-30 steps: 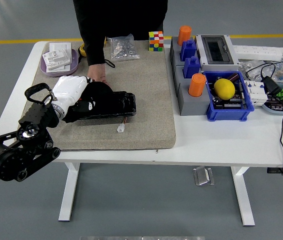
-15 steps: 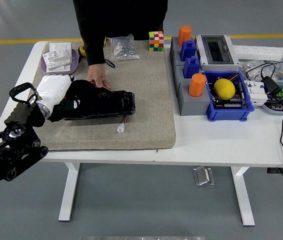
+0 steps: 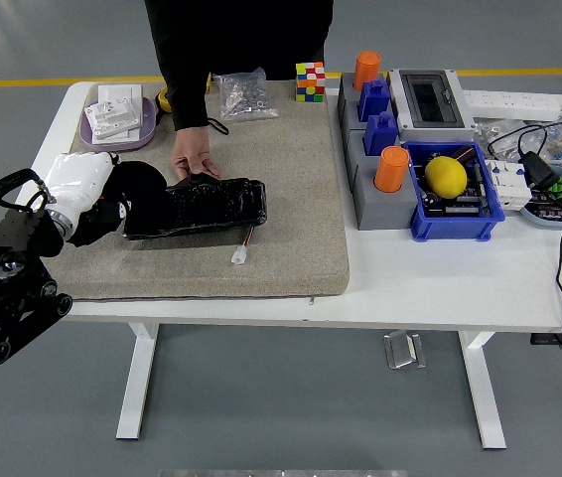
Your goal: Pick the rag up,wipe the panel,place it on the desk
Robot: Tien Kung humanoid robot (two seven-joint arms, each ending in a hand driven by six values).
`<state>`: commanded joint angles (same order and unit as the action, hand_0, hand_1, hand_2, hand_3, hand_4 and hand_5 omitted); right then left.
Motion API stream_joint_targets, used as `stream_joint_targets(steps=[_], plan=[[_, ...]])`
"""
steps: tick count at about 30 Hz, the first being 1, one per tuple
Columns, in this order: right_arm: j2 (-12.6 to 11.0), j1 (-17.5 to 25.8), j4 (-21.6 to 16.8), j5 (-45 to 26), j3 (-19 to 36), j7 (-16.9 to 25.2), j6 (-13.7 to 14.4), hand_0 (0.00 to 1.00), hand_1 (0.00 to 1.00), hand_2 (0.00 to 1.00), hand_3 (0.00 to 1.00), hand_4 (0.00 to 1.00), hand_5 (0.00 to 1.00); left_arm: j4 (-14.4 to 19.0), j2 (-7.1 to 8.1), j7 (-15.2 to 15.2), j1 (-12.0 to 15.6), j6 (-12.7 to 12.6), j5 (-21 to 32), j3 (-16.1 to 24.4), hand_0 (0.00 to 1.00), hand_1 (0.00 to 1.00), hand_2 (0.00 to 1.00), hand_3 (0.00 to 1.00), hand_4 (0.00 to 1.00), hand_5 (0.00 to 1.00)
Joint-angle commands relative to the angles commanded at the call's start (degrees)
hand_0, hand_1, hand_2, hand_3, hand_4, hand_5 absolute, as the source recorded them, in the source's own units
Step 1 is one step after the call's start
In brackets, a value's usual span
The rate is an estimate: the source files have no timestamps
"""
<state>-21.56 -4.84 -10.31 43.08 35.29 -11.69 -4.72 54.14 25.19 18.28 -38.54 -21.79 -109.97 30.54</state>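
Note:
A glossy black panel (image 3: 211, 205) lies on the grey mat (image 3: 281, 189), with a small white plug (image 3: 239, 256) on a wire at its front. My left hand (image 3: 80, 185), in a white glove, sits at the panel's left end, shut on a black rag (image 3: 138, 186) that rests against that end. A person's hand (image 3: 192, 159) presses on the panel's far edge and holds it still. My right hand is out of sight.
A purple tray (image 3: 112, 121) of white parts and a bag of screws (image 3: 241, 94) sit at the mat's back. A puzzle cube (image 3: 310, 80), grey blocks with orange cylinders (image 3: 391, 169), a blue bin with a lemon (image 3: 446, 176), a breaker box (image 3: 432, 99) and cables (image 3: 559, 199) fill the right.
My left hand has slid to the left along the panel with the rag, ending off its left end. The person's hand stays on the far edge.

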Motion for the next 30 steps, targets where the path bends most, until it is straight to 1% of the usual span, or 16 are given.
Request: stream_joint_targets(steps=[6, 11, 15, 19, 30], plan=[[0.0, 0.0, 0.0, 0.0, 0.0, -0.1, 0.0, 0.724, 0.566, 0.665, 0.577, 0.998, 0.421, 0.2, -0.07, 0.0, 0.2, -0.1, -0.1, 0.2, 0.23, 0.176, 0.495, 0.398, 0.352, 0.002], [-0.1, 0.0, 0.0, -0.2, -0.1, -0.1, -0.1, 0.724, 0.566, 0.666, 0.576, 0.998, 0.422, 0.8, -0.57, 0.2, -0.2, -0.1, -0.3, 0.2, 0.23, 0.177, 0.495, 0.398, 0.353, 0.002], [-0.1, -0.1, 0.0, -0.3, -0.4, 0.0, -0.1, 0.724, 0.566, 0.666, 0.577, 0.998, 0.421, 0.9, -1.73, 0.2, -1.0, -0.1, -0.1, -0.3, 0.23, 0.175, 0.495, 0.399, 0.353, 0.002], [-0.1, -0.2, 0.0, -0.5, -0.8, 0.1, -0.1, 0.724, 0.566, 0.666, 0.577, 0.998, 0.421, 1.2, -3.2, 0.3, -1.9, 0.0, 0.3, -1.5, 0.23, 0.175, 0.495, 0.399, 0.353, 0.002], [-0.3, -0.8, 0.0, -0.6, -1.4, 0.0, -0.2, 0.724, 0.566, 0.665, 0.576, 0.998, 0.422, 2.0, -7.59, 0.8, -5.0, 0.3, 1.4, -4.9, 0.231, 0.174, 0.495, 0.397, 0.354, 0.002]])
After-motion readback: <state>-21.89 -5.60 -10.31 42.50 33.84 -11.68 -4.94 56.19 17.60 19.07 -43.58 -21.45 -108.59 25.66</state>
